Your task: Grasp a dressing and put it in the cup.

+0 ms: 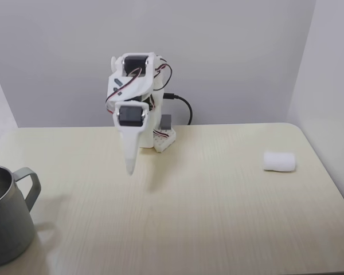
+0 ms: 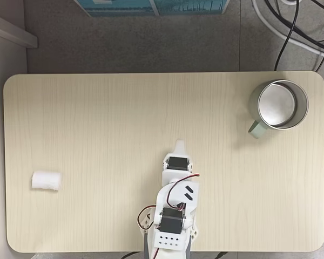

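Observation:
The dressing (image 1: 279, 161) (image 2: 46, 181), a small white soft roll, lies on its side on the table, at the right in a fixed view and at the left edge in the view from above. The cup (image 1: 7, 213) (image 2: 278, 106), a grey metal mug with a loop handle, stands upright and looks empty at the opposite end. My gripper (image 1: 130, 171) (image 2: 179, 144) hangs folded near the arm's base, fingers pointing down and closed together, holding nothing. It is far from both the dressing and the cup.
The arm's base (image 1: 160, 137) (image 2: 170, 237) sits at the middle of one long table edge with cables behind it. The pale wooden table (image 1: 218, 217) (image 2: 124, 118) has rounded corners. Walls stand close behind and beside it.

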